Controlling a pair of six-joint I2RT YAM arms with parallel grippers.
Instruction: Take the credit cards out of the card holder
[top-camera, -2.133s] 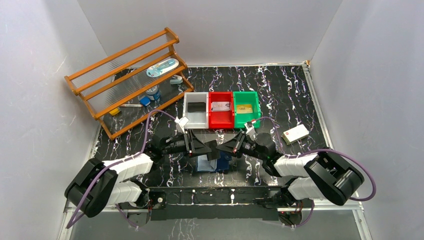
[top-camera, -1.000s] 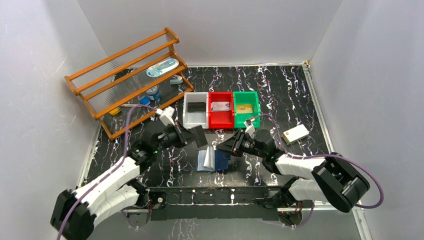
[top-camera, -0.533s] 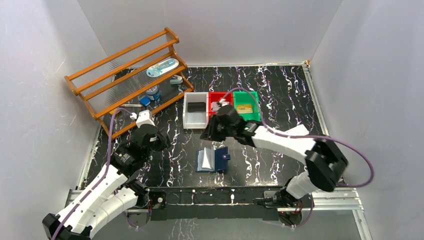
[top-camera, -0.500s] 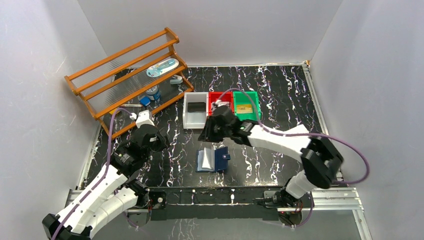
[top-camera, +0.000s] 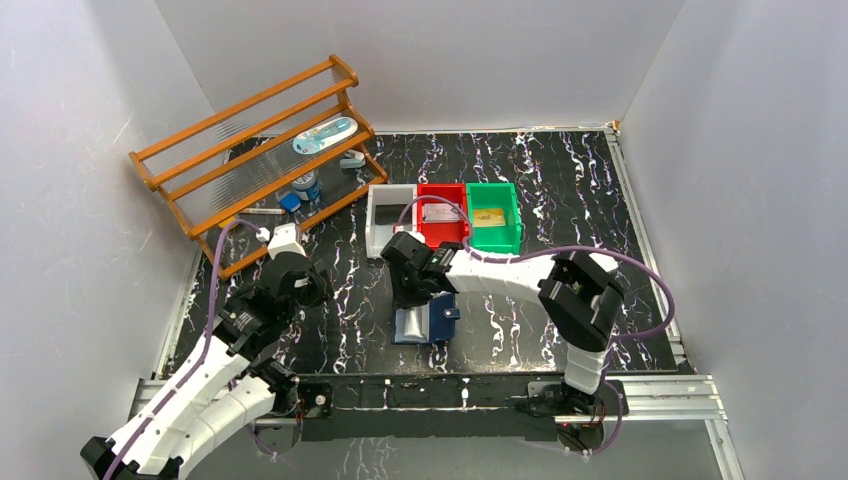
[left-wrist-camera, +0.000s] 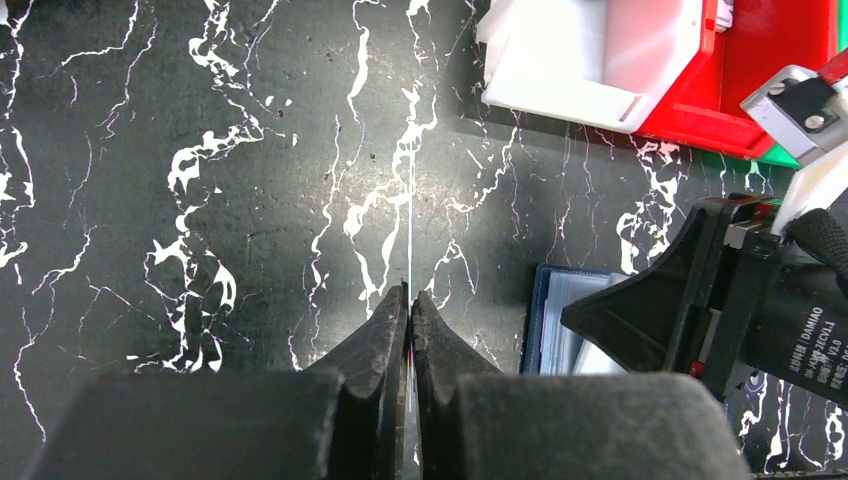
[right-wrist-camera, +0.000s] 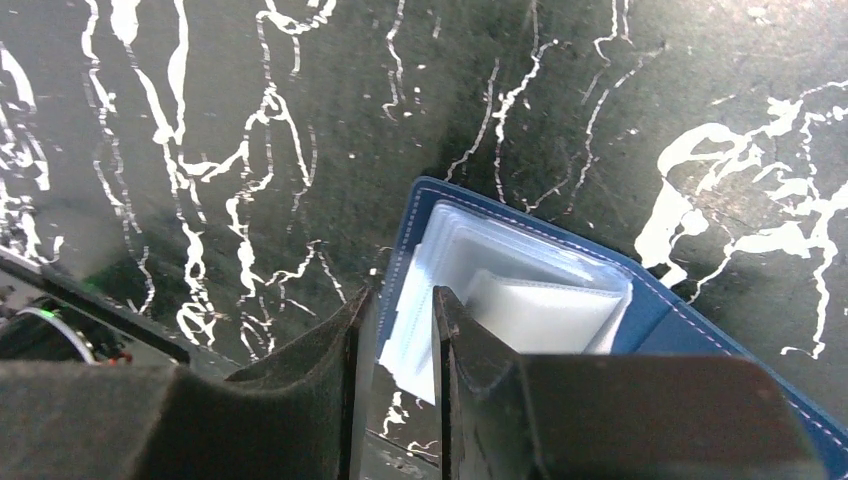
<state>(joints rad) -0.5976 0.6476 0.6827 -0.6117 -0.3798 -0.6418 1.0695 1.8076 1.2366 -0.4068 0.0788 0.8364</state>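
The card holder (top-camera: 441, 322) lies open on the black marbled table, navy outside, with pale clear pockets (right-wrist-camera: 520, 290). My right gripper (top-camera: 408, 292) hangs low over its left edge. In the right wrist view the right gripper (right-wrist-camera: 397, 305) has its jaws a narrow gap apart, with only the pocket edge showing below. My left gripper (top-camera: 308, 288) is off to the holder's left. In the left wrist view the left gripper (left-wrist-camera: 410, 292) is shut on a thin credit card (left-wrist-camera: 411, 200) seen edge-on. A silvery card (top-camera: 440, 212) lies in the red bin (top-camera: 442, 238). A gold card (top-camera: 489, 216) lies in the green bin (top-camera: 508, 236).
A white bin (top-camera: 378, 225) stands left of the red one, its inside partly hidden by my right arm. An orange wooden rack (top-camera: 260, 150) with small items fills the back left. The right arm's dark finger (left-wrist-camera: 650, 310) crosses over the holder (left-wrist-camera: 560, 320) in the left wrist view.
My right arm has swung left from the bins and come down over the holder, its jaws a little wider. My left arm drew back left with the card, then held still.
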